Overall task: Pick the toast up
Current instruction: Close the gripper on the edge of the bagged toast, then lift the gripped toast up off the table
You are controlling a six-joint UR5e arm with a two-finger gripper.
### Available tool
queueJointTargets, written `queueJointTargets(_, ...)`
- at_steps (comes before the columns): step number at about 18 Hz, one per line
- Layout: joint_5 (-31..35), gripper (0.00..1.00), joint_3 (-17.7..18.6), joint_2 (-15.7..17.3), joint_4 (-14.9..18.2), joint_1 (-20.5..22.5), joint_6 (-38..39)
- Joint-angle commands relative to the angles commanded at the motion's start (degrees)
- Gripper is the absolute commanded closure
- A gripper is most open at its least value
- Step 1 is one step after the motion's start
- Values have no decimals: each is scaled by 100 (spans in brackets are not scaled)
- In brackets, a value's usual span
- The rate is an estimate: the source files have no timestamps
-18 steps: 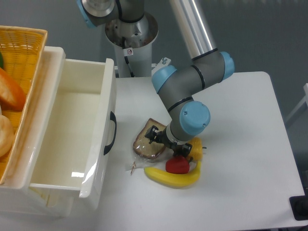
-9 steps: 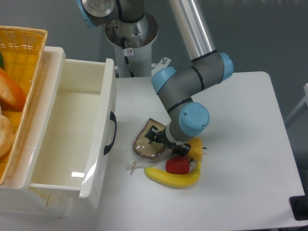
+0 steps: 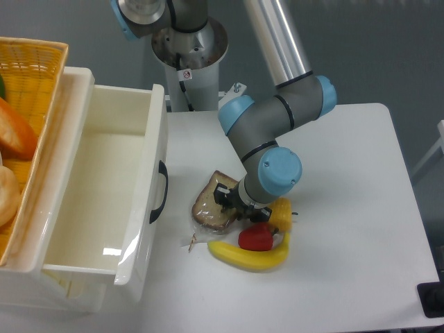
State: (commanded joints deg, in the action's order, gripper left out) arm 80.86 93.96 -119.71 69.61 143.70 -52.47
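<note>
Toast (image 3: 210,209): flat, speckled, plastic-wrapped, on table (image 3: 347,173). Gripper (image 3: 232,201) at its 3 o'clock edge; finger state cannot be told. Bin (image 3: 156,146): glossy white plastic.

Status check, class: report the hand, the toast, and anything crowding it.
Hand down at toast's right edge, jaw state unclear. Toast flat on table. Red pepper and banana close by, right.

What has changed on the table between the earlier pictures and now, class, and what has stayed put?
The pincer has barely moved over the right edge of the toast, low against it. Whether it has taken hold cannot be told. The toast, the banana, the red fruit, the white bin and the basket lie as before.
</note>
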Motion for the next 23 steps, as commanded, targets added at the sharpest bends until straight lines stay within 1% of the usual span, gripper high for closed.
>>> queueJointTargets(3,0,100,-9,17,9,0,9)
queueJointTargets(8,53,100,-62,140,53,0,175)
queueJointTargets(11,62,100,-79,342,114,0,211)
queueJointTargets(13,70,100,-114,483,237,35,211)
queueJointTargets(17,79,100,-403,773,606,193,211)
queueJointTargets(19,62,100,-492,922,624,307,211)
queueJointTargets(23,62,100,-510,1133,668,430,211)
